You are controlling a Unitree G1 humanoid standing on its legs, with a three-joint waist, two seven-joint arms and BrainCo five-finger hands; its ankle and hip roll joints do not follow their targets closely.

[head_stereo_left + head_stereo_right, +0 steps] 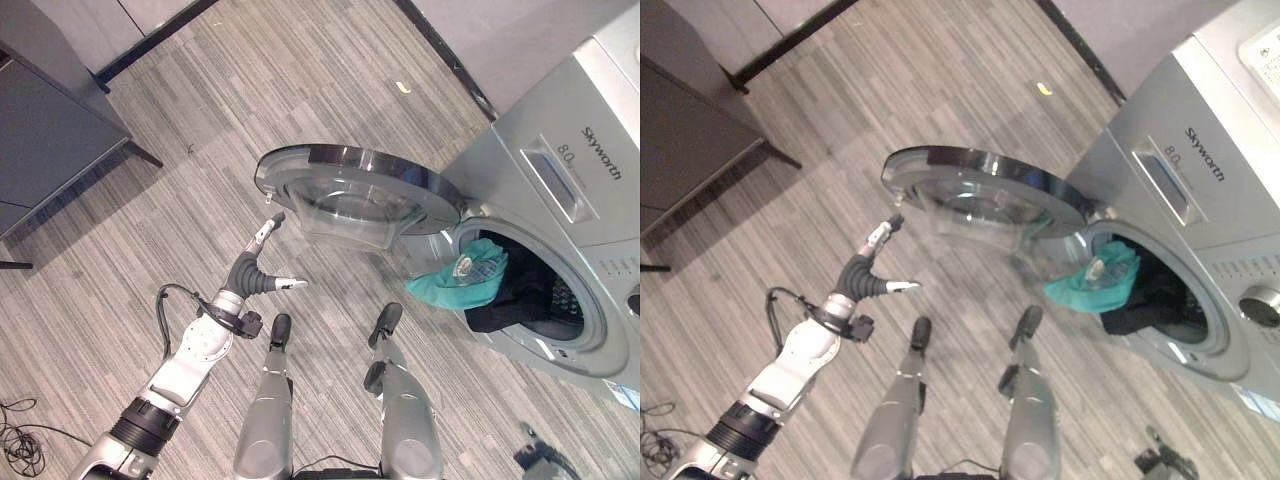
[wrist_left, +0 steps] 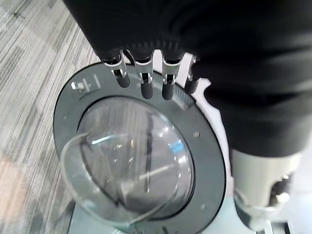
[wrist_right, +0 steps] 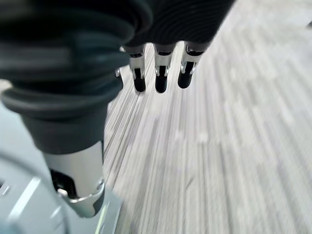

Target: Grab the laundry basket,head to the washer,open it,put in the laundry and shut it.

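In the left eye view you see the silver washing machine (image 1: 560,170) with its round door (image 1: 350,190) swung wide open. A teal cloth (image 1: 462,280) hangs over the lower rim of the drum opening, on top of dark laundry (image 1: 520,295) inside. Your left hand (image 1: 262,262) is raised just beside the door's outer edge, fingers straight, thumb spread.

In the left wrist view, the straight fingertips (image 2: 144,87) are at the door's grey rim (image 2: 66,117).

In the right wrist view, your right hand (image 3: 161,73) has its fingers extended over the striped floor (image 3: 219,146) and holds nothing.
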